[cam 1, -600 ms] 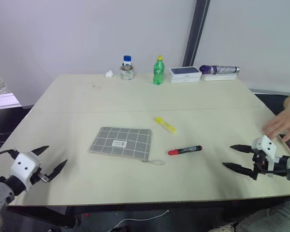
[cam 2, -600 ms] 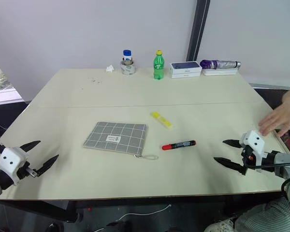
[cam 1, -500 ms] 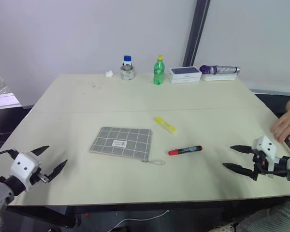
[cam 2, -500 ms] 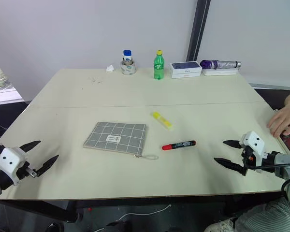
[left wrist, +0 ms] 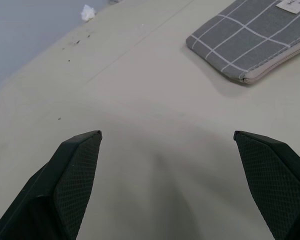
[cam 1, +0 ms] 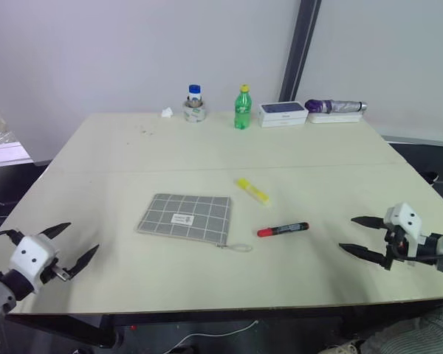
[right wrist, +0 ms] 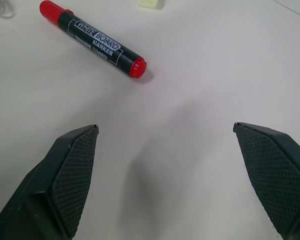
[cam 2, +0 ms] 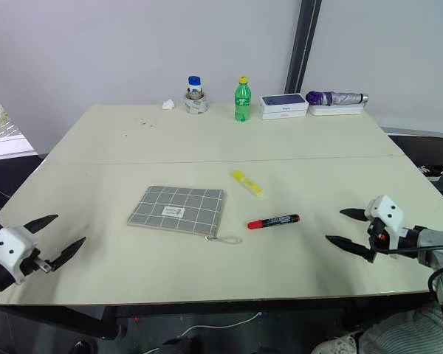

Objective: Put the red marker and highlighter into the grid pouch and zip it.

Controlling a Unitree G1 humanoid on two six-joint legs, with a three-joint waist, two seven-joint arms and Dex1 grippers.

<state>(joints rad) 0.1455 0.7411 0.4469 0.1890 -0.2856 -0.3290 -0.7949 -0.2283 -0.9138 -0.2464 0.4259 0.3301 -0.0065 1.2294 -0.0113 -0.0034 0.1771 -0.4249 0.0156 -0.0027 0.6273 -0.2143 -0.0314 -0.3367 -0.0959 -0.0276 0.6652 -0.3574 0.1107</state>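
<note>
The grid pouch (cam 1: pixel 184 217) lies flat in the middle of the table, its cord pull (cam 1: pixel 240 248) trailing off its near right corner. To its right lies the red marker (cam 1: pixel 283 229), red cap toward the pouch. The yellow highlighter (cam 1: pixel 252 190) rests just behind them. My left gripper (cam 1: pixel 83 236) hovers open at the near left table edge, well short of the pouch (left wrist: pixel 250 45). My right gripper (cam 1: pixel 346 233) is open at the near right, pointing toward the marker (right wrist: pixel 92 45) with bare table between. Nothing is held.
Along the far edge stand a tape roll with a small bottle (cam 1: pixel 195 105), a green bottle (cam 1: pixel 241 108), a white box (cam 1: pixel 282 113) and a purple umbrella (cam 1: pixel 335 106). A crumpled tissue (cam 1: pixel 166 112) lies beside them.
A person's hand that was beside my right gripper has pulled away to the right, off the table. Both grippers stay open and nearly in place.
</note>
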